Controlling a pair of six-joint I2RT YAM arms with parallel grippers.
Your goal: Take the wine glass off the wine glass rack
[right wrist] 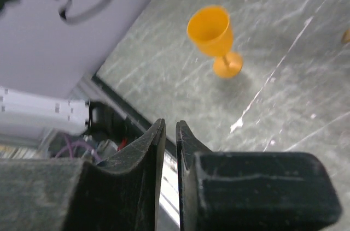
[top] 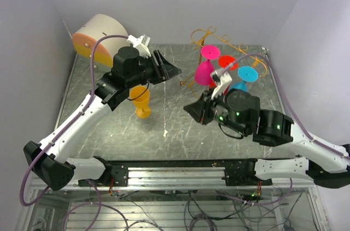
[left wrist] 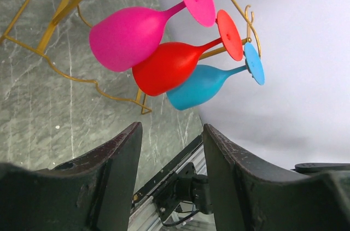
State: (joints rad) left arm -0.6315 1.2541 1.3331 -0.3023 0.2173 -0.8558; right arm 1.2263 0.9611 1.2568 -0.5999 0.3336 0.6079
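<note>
A thin gold wire wine glass rack with curly scroll ends stands at the upper right of the overhead view, on the grey marbled table. Three plastic wine glasses hang from its rails by their feet, in a row and touching: a pink one, a red one and a blue one. In the overhead view the right arm's wrist covers part of the blue and red bowls.

A fourth glass, a small orange plastic goblet, stands upright on the table left of centre, well apart from the rack. The left arm's wrist overlaps its upper edge from above. A round cream-and-orange drawer box sits in the upper left corner; its contents cannot be seen. A pale mark in the marbling shows near the centre.

The left gripper has its fingers partly open, holds nothing and faces the hanging glasses. The right gripper shows only a thin slit between its fingers, holds nothing and points toward the goblet.
</note>
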